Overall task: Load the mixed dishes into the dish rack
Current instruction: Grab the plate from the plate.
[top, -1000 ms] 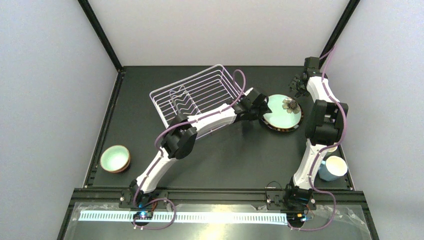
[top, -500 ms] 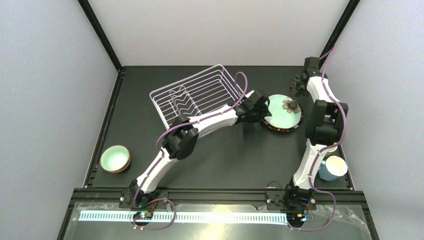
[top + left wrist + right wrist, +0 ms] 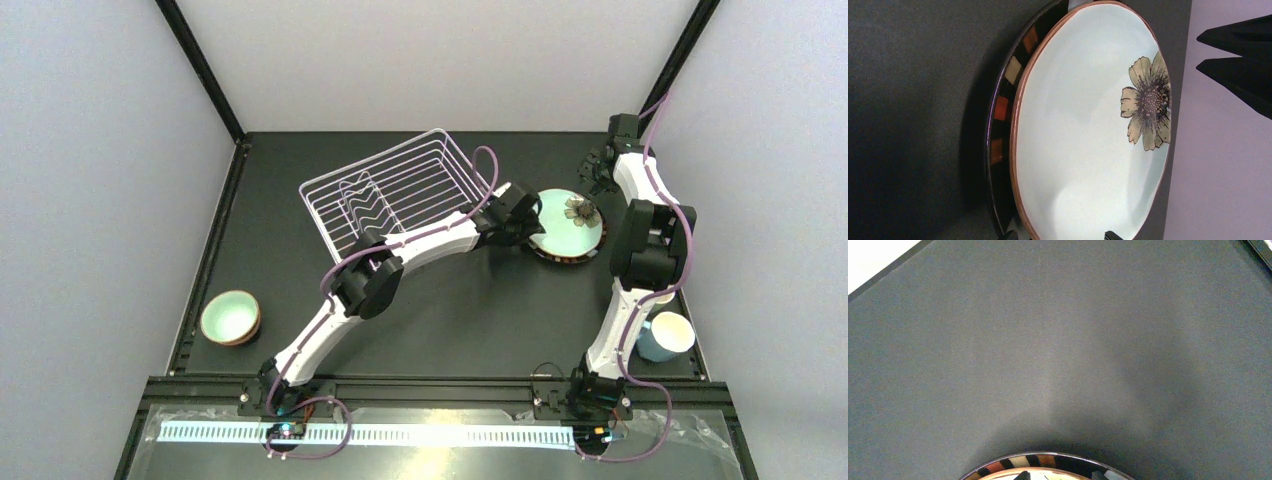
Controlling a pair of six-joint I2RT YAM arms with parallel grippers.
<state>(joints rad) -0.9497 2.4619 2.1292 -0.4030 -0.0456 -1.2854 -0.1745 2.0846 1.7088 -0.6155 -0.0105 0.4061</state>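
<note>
The mint-green flowered plate (image 3: pixel 572 226) lies on a dark plate with a checked rim, right of the dish rack (image 3: pixel 400 190). My left gripper (image 3: pixel 522 214) is at the plate's left edge and open. In the left wrist view its tips (image 3: pixel 1060 236) straddle the near rim, one fingertip (image 3: pixel 1113 235) over the plate's face. My right gripper (image 3: pixel 600 170) hangs open over the plate's far edge, and only the rim (image 3: pixel 1048 460) shows by its tips (image 3: pixel 1060 476). A small mint bowl (image 3: pixel 230 317) sits far left. A light blue mug (image 3: pixel 666 336) stands at the right edge.
The white wire rack sits at an angle at the back centre, its wavy dividers (image 3: pixel 365 200) on the left side. The right arm's elbow (image 3: pixel 645 245) stands just right of the plate. Dark frame posts (image 3: pixel 200 70) and walls close in the table.
My left arm has reached a little further right, bringing its open gripper onto the plate's left edge. The right arm, plate, bowl and mug have not moved.
</note>
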